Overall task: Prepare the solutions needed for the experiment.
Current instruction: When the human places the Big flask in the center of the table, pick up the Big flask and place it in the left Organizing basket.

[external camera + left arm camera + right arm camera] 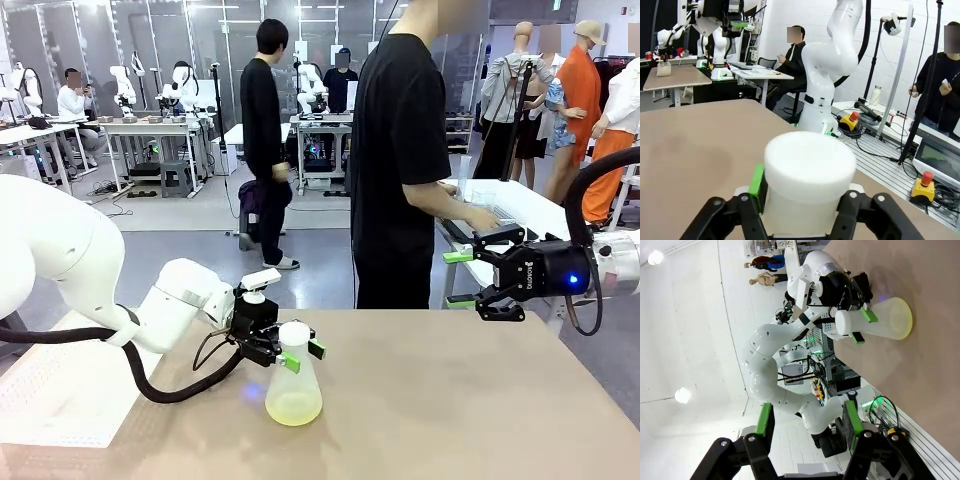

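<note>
A clear conical flask (293, 390) with a white round cap (294, 333) stands on the tan table (460, 400), left of centre. A shallow layer of pale yellow solution (293, 408) lies in its bottom. My left gripper (303, 356) reaches in from the left, its green pads pressed on either side of the flask's neck just under the cap. The left wrist view has the cap (810, 165) between the fingers of that gripper (802, 195). My right gripper (458, 278) hangs open above the table's far right edge, holding nothing. The right wrist view looks past its own open gripper (808, 422) to the flask (887, 320).
A person in black (400, 150) stands just beyond the far edge, turned toward a side table (520, 205) at the right. White paper (60, 390) lies at the table's left. The left arm's black cable (170, 392) loops over the table beside the flask.
</note>
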`<action>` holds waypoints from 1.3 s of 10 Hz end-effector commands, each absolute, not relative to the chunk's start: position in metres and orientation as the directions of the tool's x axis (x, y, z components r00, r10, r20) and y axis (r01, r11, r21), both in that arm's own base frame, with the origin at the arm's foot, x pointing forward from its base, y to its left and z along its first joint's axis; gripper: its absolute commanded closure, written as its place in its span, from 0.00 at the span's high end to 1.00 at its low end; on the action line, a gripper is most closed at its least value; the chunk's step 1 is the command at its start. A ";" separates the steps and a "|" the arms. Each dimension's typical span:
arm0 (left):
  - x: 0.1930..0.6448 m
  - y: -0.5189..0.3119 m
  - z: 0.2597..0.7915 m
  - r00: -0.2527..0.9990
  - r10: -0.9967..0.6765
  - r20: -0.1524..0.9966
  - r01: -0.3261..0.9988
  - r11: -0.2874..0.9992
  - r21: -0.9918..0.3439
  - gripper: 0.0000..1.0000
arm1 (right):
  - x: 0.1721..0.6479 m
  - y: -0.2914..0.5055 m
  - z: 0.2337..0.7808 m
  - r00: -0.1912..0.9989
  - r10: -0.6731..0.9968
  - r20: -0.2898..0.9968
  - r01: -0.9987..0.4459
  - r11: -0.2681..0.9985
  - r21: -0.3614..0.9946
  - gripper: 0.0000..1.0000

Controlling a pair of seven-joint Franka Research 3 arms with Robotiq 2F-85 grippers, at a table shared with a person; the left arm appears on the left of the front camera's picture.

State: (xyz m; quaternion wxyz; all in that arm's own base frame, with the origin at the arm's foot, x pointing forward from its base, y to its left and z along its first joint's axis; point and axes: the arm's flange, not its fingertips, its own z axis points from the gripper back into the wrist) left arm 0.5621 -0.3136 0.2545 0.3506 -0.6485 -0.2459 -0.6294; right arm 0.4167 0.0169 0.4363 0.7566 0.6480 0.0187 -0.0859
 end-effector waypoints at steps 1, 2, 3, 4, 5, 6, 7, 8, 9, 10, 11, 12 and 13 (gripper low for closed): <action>0.568 -0.317 0.256 0.093 -0.151 0.984 0.739 -0.652 -0.170 0.46 | 0.416 0.017 0.438 0.985 -0.105 -0.137 0.151 0.143 0.978 0.70; 0.568 -0.316 0.255 0.096 -0.148 0.984 0.745 -0.646 -0.169 0.29 | 0.416 0.017 0.438 0.985 -0.105 -0.137 0.151 0.143 0.978 0.70; 0.569 -0.316 0.256 0.097 -0.144 0.985 0.747 -0.643 -0.167 0.27 | 0.416 0.017 0.438 0.985 -0.105 -0.137 0.151 0.143 0.978 0.70; 0.569 -0.315 0.257 0.097 -0.138 0.986 0.753 -0.638 -0.164 0.10 | 0.416 0.017 0.438 0.985 -0.105 -0.137 0.151 0.143 0.978 0.70; 0.568 -0.314 0.260 0.105 -0.119 0.987 0.766 -0.624 -0.156 0.09 | 0.416 0.017 0.438 0.985 -0.105 -0.137 0.151 0.143 0.978 0.70; 0.568 -0.311 0.266 0.107 -0.100 0.989 0.781 -0.607 -0.145 0.00 | 0.416 0.017 0.438 0.985 -0.105 -0.137 0.151 0.143 0.978 0.70; 0.567 -0.306 0.273 0.098 -0.106 0.990 0.816 -0.561 -0.141 0.00 | 0.416 0.017 0.438 0.985 -0.105 -0.137 0.151 0.143 0.978 0.70; 0.562 -0.302 0.282 0.099 -0.097 0.990 0.810 -0.570 -0.137 0.00 | 0.416 0.017 0.438 0.985 -0.105 -0.137 0.151 0.143 0.978 0.70; 0.559 -0.297 0.293 0.101 -0.086 0.991 0.808 -0.575 -0.132 0.00 | 0.416 0.017 0.438 0.985 -0.105 -0.137 0.151 0.143 0.978 0.70; 0.556 -0.291 0.306 0.080 -0.080 0.994 0.813 -0.571 -0.112 0.00 | 0.416 0.017 0.438 0.985 -0.105 -0.137 0.151 0.143 0.978 0.70; 0.555 -0.284 0.317 0.067 -0.072 0.995 0.817 -0.568 -0.096 0.00 | 0.416 0.017 0.438 0.985 -0.105 -0.137 0.151 0.143 0.978 0.70; 0.553 -0.275 0.329 0.052 -0.061 0.997 0.821 -0.566 -0.077 0.00 | 0.416 0.017 0.438 0.985 -0.105 -0.137 0.151 0.143 0.978 0.70; 0.552 -0.267 0.344 0.045 -0.045 0.998 0.828 -0.557 -0.062 0.00 | 0.416 0.017 0.438 0.985 -0.105 -0.137 0.151 0.143 0.978 0.70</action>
